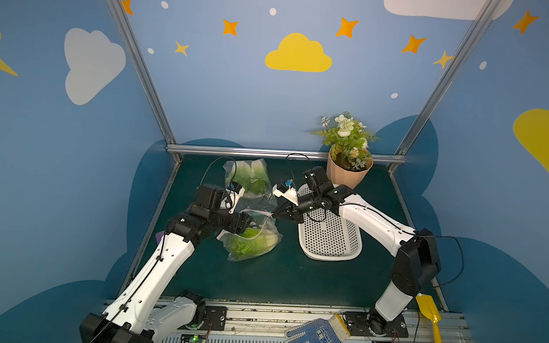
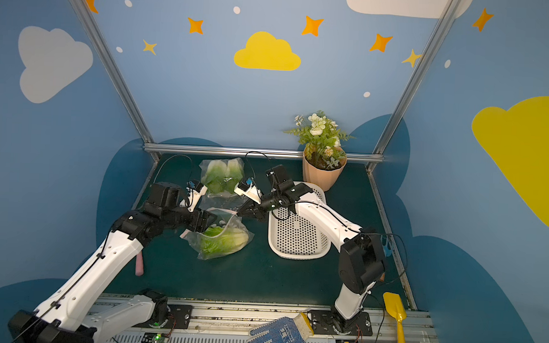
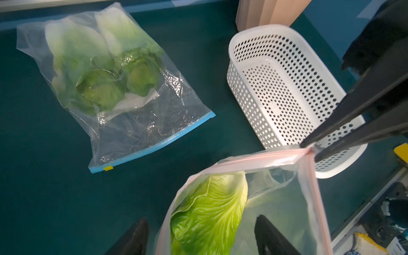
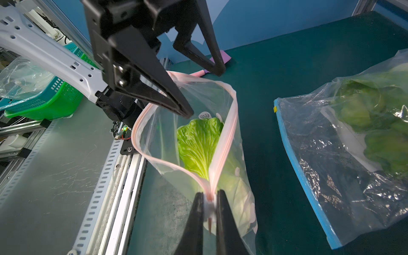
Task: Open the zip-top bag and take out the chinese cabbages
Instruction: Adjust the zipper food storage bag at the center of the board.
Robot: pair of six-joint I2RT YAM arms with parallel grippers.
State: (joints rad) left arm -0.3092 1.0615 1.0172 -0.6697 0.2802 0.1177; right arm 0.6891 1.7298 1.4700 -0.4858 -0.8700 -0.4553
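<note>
While the right claw (image 4: 209, 196) is squeezed shut on one end of the pink zip strip, the zip-top bag (image 4: 240, 167) is held open in a loop. It sits just beside the white basket (image 1: 330, 256), on the left arm's side of it. A small round sticker (image 4: 204, 115) is on the bag, but its print is too tiny to read. The blue dotted glove (image 1: 313, 338) lies well apart from the basket, down by the arm bases, and its mark cannot be read either.

One chinese cabbage (image 4: 198, 141) shows inside the bag. Its crinkly green leaf end points to the open mouth, and its long way runs down into the bag.

The left claw (image 3: 201, 219) is spread wide at the mouth. One finger (image 4: 159, 88) dips inside the pink rim and the other stays outside. The leaf shows between them, but I cannot tell if they touch it.

A second bag (image 3: 141, 123) with a blue strip and a little yellow tab lies flat near the basket's far end, on the same side. Two green heads (image 3: 99, 88) lie in it, with their white ends away from the blue strip.
</note>
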